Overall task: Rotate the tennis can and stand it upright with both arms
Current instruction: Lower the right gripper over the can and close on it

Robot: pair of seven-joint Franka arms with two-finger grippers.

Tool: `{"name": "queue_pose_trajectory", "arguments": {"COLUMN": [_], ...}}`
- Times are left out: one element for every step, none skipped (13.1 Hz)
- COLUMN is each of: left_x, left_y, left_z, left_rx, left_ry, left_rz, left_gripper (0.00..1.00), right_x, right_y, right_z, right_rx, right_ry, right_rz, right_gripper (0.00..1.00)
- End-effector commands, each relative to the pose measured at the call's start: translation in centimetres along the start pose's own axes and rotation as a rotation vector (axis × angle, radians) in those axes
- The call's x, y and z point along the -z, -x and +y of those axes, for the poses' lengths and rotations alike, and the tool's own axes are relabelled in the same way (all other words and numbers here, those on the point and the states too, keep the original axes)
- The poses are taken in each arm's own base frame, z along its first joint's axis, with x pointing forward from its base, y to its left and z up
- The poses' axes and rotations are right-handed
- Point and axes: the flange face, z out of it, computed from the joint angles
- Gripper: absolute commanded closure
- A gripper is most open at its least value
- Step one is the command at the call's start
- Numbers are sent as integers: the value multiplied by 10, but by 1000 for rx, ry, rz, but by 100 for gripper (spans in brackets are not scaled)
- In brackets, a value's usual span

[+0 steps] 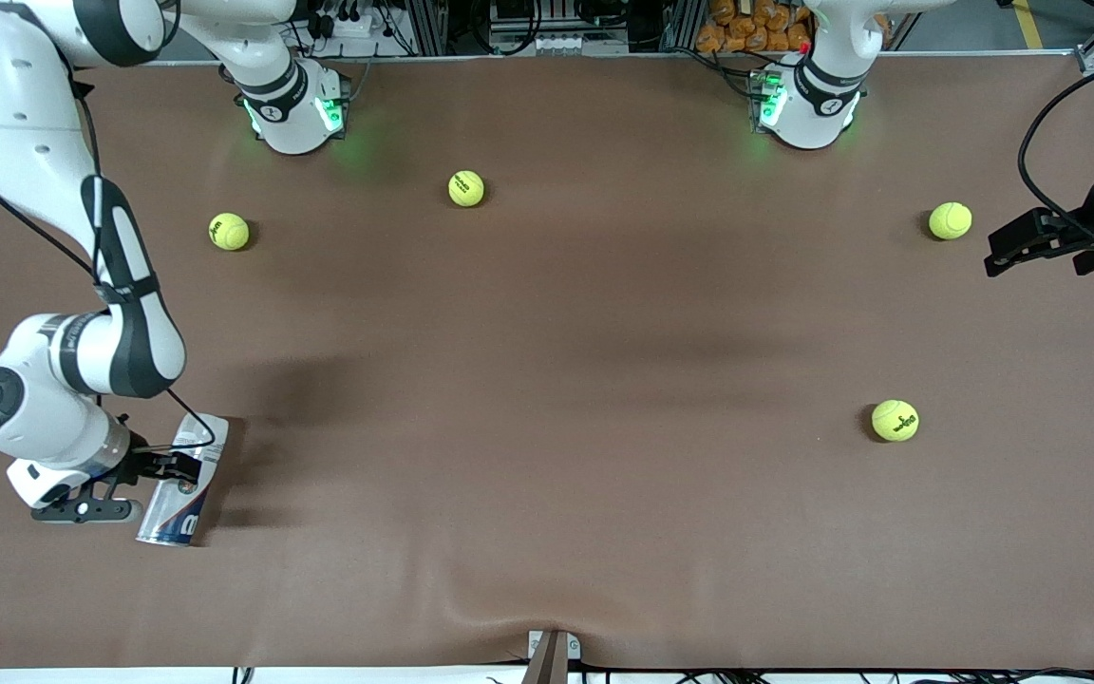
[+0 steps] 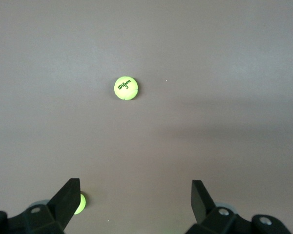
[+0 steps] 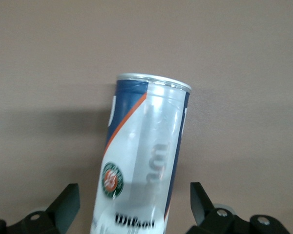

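While the tennis can (image 1: 182,483) lies on its side on the surface (nothing uprighted yet), the right gripper (image 1: 170,466) nears it with fingers spread, and the left gripper (image 1: 1031,244) waits spread near the left arm's end.

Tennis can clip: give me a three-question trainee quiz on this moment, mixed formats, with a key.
1. True or false: the can stands upright.
2. How many balls lie on the table?
3. Which gripper is nearing the can with open fingers? A. left gripper B. right gripper

Key: 1. False, it lies on its side at the right arm's end. 2. Four; the nearest to the front camera is toward the left arm's end. 3. B; the left gripper hangs open at the left arm's end.
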Motion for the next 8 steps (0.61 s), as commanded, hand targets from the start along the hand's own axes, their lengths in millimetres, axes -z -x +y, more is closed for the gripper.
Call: {"name": "queue_pose_trajectory", "arguments": {"left_x": [4,4,4,4,4,4,4,4], "left_y": [1,1,1,1,1,1,2,1], "left_z": [2,2,2,3,4,4,4,3], "left_rx": [-22,-22,-20,-22,-24,-25,-24,-22], "left_ry": [-2,-2,-2,-2,-2,-2,-2,-2], "left_rz": [-5,-4,-4,-5,-4,-4,-5,-5], "left_gripper": [0,0,0,0,0,0,0,0], "right_x": [-23,-34,-52,-63,-63,-62,-62,-62], "right_y": [-3,1,7,11,11,11,12,12], "right_z": [3,5,8,12,12,12,13,13], "right_rx": [-20,-55,-75,-83,-86,-88,-89,-89], "right_ry": [-2,-4,-4,-6,-6,-6,-6,-6], "right_rz": [17,1,-22,-33,-33,-38,-41,-42], "right_gripper": [0,0,0,0,0,0,0,0]}}
